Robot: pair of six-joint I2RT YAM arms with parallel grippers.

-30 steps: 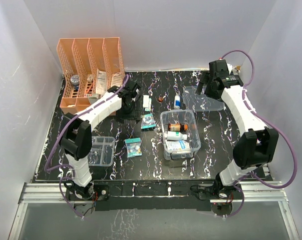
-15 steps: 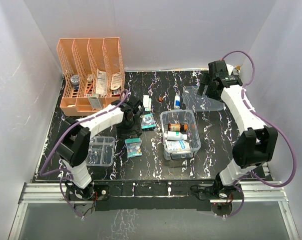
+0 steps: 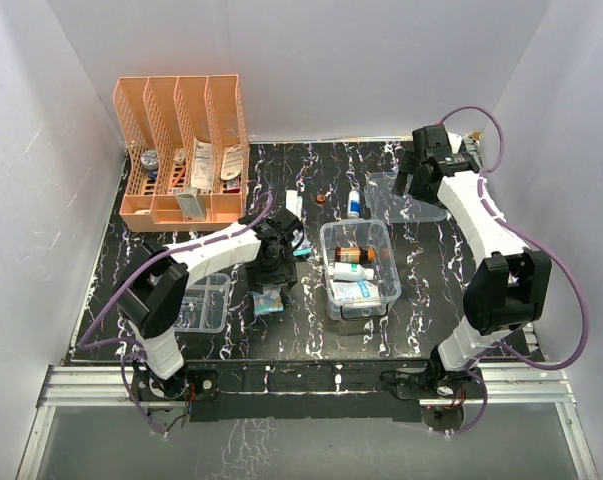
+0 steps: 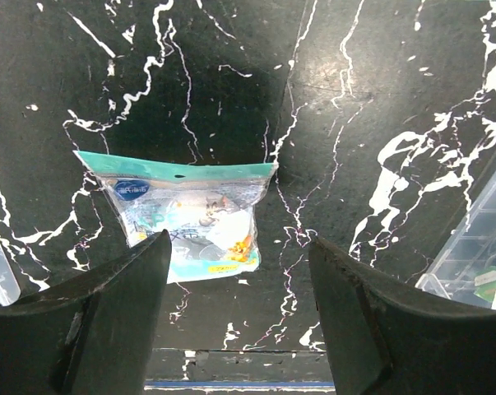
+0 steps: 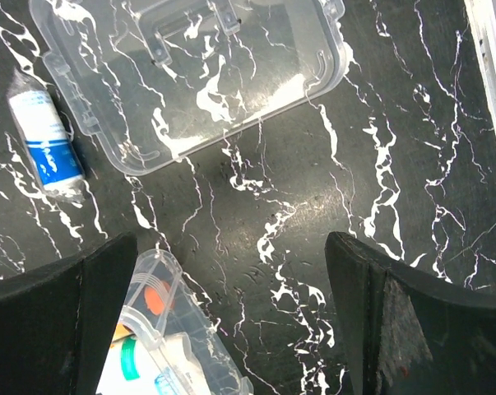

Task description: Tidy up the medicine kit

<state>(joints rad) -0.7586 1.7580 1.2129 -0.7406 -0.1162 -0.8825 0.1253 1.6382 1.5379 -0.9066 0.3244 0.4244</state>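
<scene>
White walls (image 3: 381,60) enclose a black, white-veined tabletop (image 3: 431,300); left of the medicine kit (image 3: 325,262) the left end effector (image 4: 238,243) hangs spread, behind it the right end effector (image 5: 229,239) too.

Lab robot booth, white walls (image 3: 381,60), black marbled table (image 3: 426,265)

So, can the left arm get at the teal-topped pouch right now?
Probably yes: the pouch lies flat and uncovered on the table, beneath the left arm's open jaws, with nothing in between.
</scene>
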